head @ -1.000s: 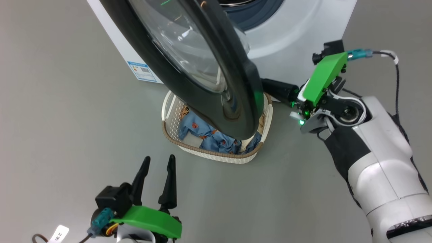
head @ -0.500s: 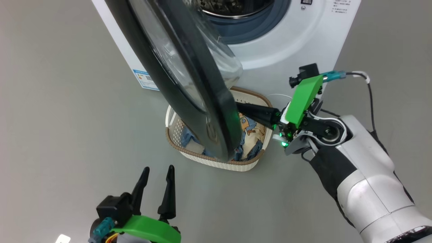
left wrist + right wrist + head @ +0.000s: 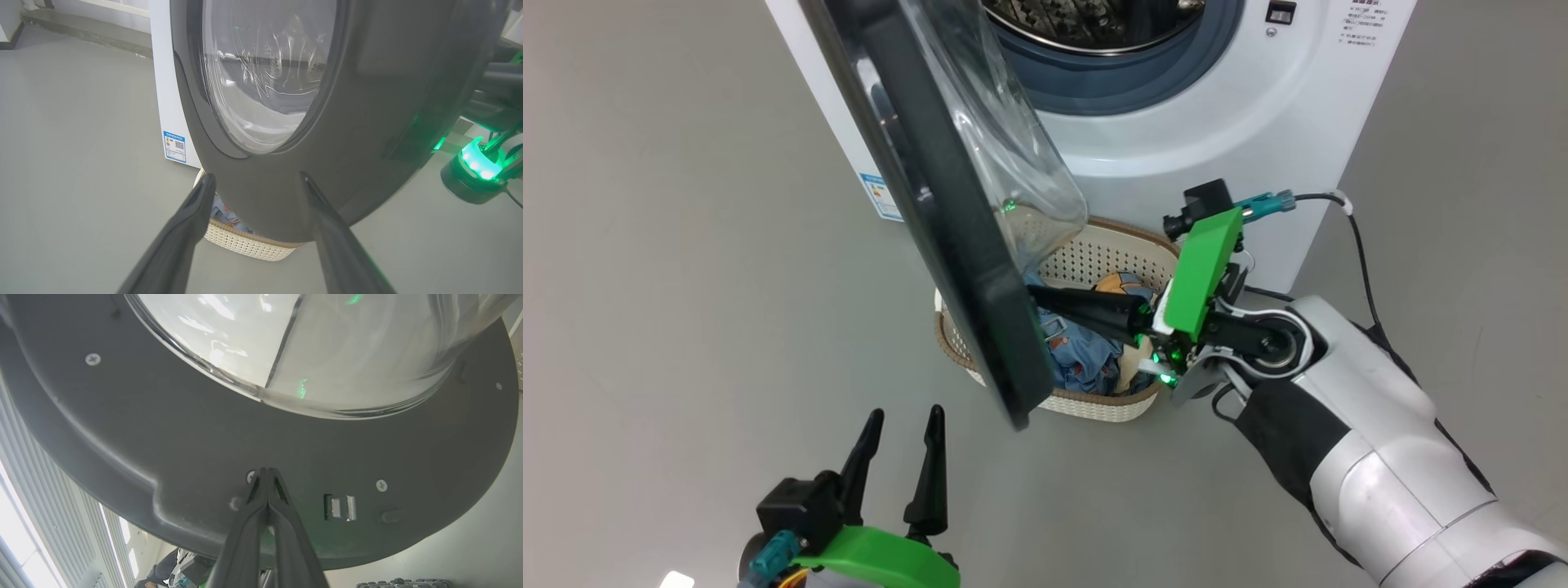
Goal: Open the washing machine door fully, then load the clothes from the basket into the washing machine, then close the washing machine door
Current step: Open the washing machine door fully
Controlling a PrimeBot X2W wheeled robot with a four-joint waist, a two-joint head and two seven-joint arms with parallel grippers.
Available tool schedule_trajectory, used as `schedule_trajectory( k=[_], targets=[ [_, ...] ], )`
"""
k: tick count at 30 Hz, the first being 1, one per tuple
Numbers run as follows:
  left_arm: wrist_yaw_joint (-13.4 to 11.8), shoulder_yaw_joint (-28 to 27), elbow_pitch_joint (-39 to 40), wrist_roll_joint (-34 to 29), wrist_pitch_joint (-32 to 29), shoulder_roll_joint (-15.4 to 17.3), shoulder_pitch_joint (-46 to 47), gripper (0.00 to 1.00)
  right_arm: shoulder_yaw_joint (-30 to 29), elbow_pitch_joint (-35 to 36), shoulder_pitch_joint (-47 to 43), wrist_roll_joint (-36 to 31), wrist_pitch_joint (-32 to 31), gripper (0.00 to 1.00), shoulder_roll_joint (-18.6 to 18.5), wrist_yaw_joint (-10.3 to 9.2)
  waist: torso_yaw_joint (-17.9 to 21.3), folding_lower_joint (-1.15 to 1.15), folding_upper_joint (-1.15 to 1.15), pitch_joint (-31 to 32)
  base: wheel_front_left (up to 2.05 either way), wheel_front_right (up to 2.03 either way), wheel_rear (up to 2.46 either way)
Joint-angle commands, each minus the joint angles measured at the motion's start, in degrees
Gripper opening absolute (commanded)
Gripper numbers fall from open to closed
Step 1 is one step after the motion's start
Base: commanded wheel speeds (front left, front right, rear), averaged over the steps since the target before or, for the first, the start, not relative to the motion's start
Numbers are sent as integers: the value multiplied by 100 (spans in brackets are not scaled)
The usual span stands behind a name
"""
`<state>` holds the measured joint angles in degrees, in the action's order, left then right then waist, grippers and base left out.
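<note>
Washing machine door (image 3: 947,237), inner face against closed right tool (image 3: 266,471) (tips touching)

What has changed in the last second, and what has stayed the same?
The right gripper, shut, has pushed leftward against the inner face of the washing machine door, swinging it wider open. Nothing was grasped or released. The left gripper stays open and idle; the basket and the clothes have not moved.

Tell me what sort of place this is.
Probably a laundry corner or test room, hard to say which: a white front-loading washing machine stands on a plain grey floor, and a small basket of clothes sits before it.
</note>
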<state>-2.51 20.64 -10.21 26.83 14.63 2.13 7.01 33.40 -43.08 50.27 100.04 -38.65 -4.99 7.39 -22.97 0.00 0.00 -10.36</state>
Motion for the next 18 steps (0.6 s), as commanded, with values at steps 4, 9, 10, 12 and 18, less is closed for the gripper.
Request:
schedule_trajectory(
  k=[4,9,10,12,18],
  targets=[
    [-12,-202,139,-54,37,75,18,100,357,295,-102,229,74,0,211,10,-20,0,0,4,0,0,0],
    [-19,-233,142,-61,37,75,10,100,632,329,-92,341,168,0,211,10,-21,0,0,-8,0,0,0],
    [-22,-238,145,-61,37,75,11,100,667,332,-83,356,192,0,211,10,-19,0,0,-12,0,0,0],
    [-25,-255,146,-63,37,75,17,100,706,344,-69,408,246,0,211,10,-11,0,0,-17,0,0,0],
    [-23,-346,124,-118,37,75,-9,100,770,297,-30,409,386,0,211,10,108,0,0,54,0,0,0]
  ],
)
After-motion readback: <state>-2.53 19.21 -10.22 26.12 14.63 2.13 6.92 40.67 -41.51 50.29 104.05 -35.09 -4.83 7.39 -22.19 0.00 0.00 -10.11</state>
